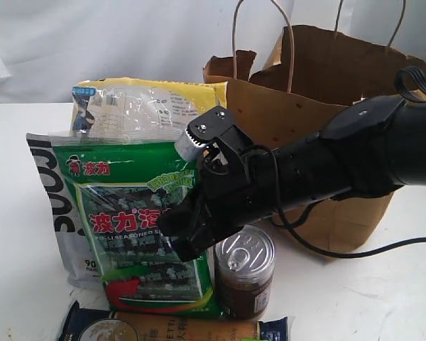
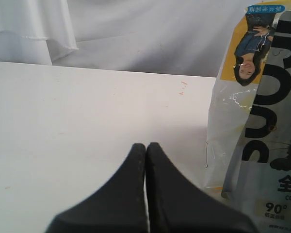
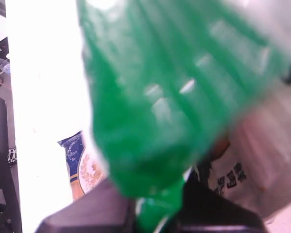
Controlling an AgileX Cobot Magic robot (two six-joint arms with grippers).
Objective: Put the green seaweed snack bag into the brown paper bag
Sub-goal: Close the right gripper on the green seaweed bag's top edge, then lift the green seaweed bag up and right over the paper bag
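Observation:
The green seaweed snack bag (image 1: 131,220) stands upright at the front left of the exterior view, with red characters and a dark seaweed window. My right gripper (image 1: 188,231) reaches across from the right and is shut on the packet's right edge. In the right wrist view the green seaweed snack bag (image 3: 169,97) fills the picture, blurred, pinched between the right gripper (image 3: 153,221) and its dark fingers. The brown paper bag (image 1: 319,106) stands open behind the right arm, handles up. My left gripper (image 2: 146,150) is shut on nothing above bare table, beside the grey pouch.
A grey cat-food pouch (image 1: 50,206) leans behind the green packet, and a yellow-and-clear plastic bag (image 1: 149,103) stands behind both. A dark jar with a metal lid (image 1: 245,277) sits under the right arm. A flat blue-and-tan packet (image 1: 170,328) lies at the front edge.

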